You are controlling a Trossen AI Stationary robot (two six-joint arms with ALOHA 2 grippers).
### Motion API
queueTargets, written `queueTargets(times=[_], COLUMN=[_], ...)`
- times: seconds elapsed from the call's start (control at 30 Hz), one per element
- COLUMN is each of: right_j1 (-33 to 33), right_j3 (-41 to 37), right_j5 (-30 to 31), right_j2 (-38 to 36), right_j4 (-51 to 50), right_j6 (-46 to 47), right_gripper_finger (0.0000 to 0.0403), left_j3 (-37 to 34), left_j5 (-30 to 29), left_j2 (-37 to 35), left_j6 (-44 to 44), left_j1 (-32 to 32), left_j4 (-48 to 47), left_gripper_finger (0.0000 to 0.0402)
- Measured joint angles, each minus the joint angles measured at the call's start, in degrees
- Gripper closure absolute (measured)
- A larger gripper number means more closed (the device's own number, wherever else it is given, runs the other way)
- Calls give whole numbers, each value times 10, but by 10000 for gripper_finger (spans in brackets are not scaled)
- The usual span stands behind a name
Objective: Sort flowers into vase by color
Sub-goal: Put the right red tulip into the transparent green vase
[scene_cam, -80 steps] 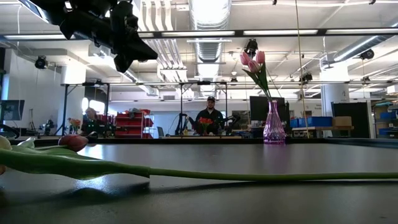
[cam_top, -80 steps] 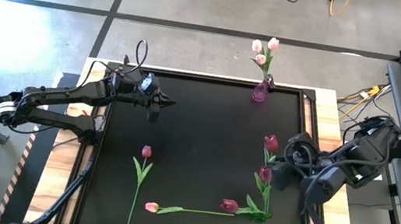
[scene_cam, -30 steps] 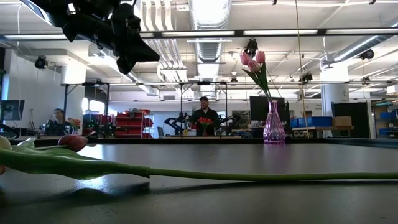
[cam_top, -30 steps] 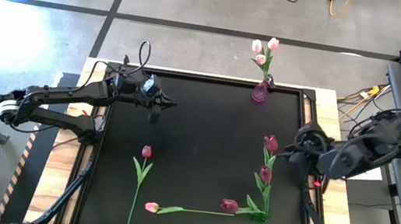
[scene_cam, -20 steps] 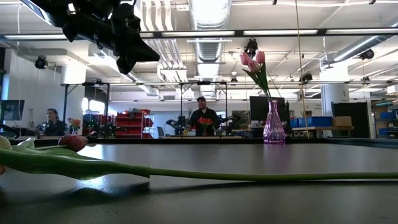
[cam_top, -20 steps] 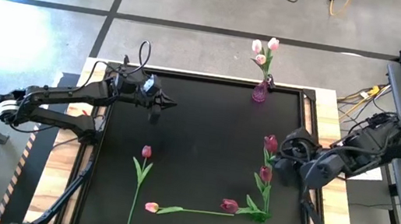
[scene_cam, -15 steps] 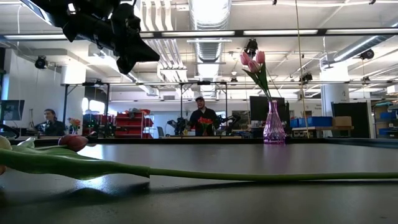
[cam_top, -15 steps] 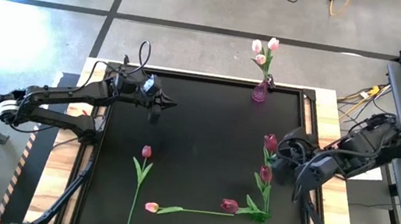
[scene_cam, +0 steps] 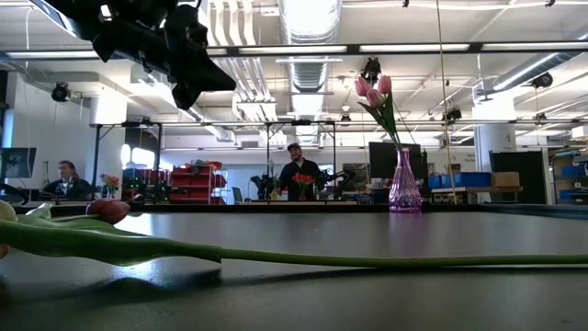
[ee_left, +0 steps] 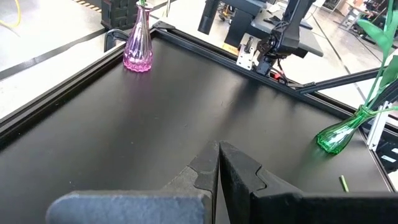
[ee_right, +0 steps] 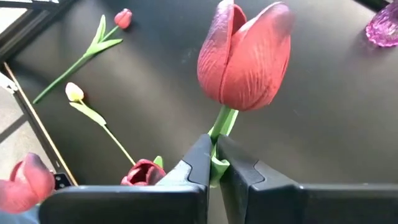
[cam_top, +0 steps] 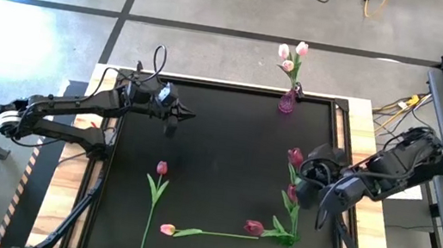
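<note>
Two arms are being shown over a black worktop (cam_top: pixel 226 155). At the left, the left pincer (cam_top: pixel 176 115) is being held above the worktop's far-left part, well apart from every flower, with its fingers (ee_left: pixel 239 169) pressed together on nothing. Nearer the front, left of centre, a dark pink tulip (cam_top: pixel 161 168) is being seen lying with its stem pointing toward the front edge, and just beside that stem's lower end a pale tulip (cam_top: pixel 167 229) is lying flat, its long stem running rightward along the front toward a dark maroon tulip (cam_top: pixel 253 228). At the far edge, right of centre, a pink glass vase (cam_top: pixel 286 103) is being seen standing upright with pale pink tulips (cam_top: pixel 292 54) in it. At the right, the right pincer (cam_top: pixel 302 177) is being held among the maroon flowers near the worktop's right edge, its fingers (ee_right: pixel 198 163) clamped on the green stem just under the head of a dark red tulip (ee_right: pixel 244 55); in the high view that head (cam_top: pixel 295 157) is showing just beside the pincer, and another maroon head (cam_top: pixel 293 192) is showing close below it. In the left wrist view a green glass vase (ee_left: pixel 340 134) holding green stems is being seen near the worktop's edge.
</note>
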Motion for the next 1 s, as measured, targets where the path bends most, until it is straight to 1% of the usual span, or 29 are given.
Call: queueTargets(times=[0.33, 0.67, 0.9, 1.0], right_j1=[53, 85, 88, 88], right_j3=[0, 0, 0, 0], right_j5=[-13, -1, -7, -33], right_j2=[24, 39, 55, 57], right_j4=[3, -6, -22, -23], right_j6=[48, 62, 69, 77], right_gripper_finger=[390, 390, 390, 390], left_j3=[0, 0, 0, 0], left_j5=[0, 0, 0, 0], left_j2=[0, 0, 0, 0], left_j6=[0, 0, 2, 8], left_j1=[0, 0, 0, 0], left_j4=[0, 0, -1, -2], left_gripper_finger=[402, 402, 402, 402])
